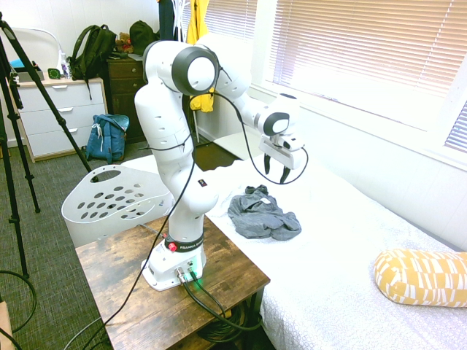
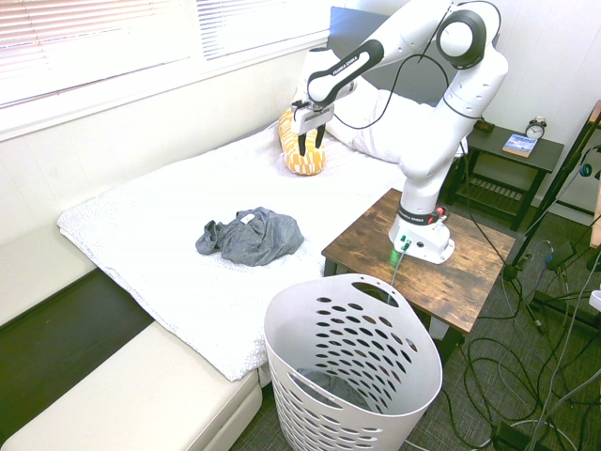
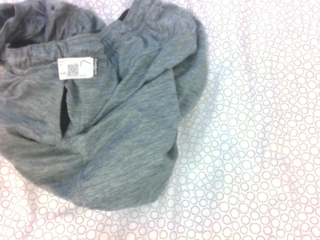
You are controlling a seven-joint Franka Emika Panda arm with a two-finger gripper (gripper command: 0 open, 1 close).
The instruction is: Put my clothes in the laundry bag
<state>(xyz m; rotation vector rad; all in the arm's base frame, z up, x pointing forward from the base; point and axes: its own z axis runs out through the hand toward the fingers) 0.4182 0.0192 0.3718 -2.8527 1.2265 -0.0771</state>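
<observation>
The clothes (image 1: 263, 215) are a crumpled dark grey garment lying on the white bed (image 1: 343, 248), seen also as the clothes (image 2: 254, 236) and close up as the clothes (image 3: 100, 110) with a white label. My gripper (image 1: 276, 173) hangs open in the air above the bed, a little beyond and above the garment, holding nothing. From the other side, the gripper (image 2: 308, 143) is up over the bed, apart from the fabric. The laundry bag (image 1: 109, 200) is a white holed basket standing on the floor by the wooden table; laundry bag (image 2: 352, 366) stands at the bed's near edge.
A yellow patterned pillow (image 1: 419, 275) lies at the bed's end. The wooden table (image 1: 168, 284) bears the arm's base. A blue backpack (image 1: 107, 136) sits by a white dresser (image 1: 55, 117). A window wall runs along the bed's far side.
</observation>
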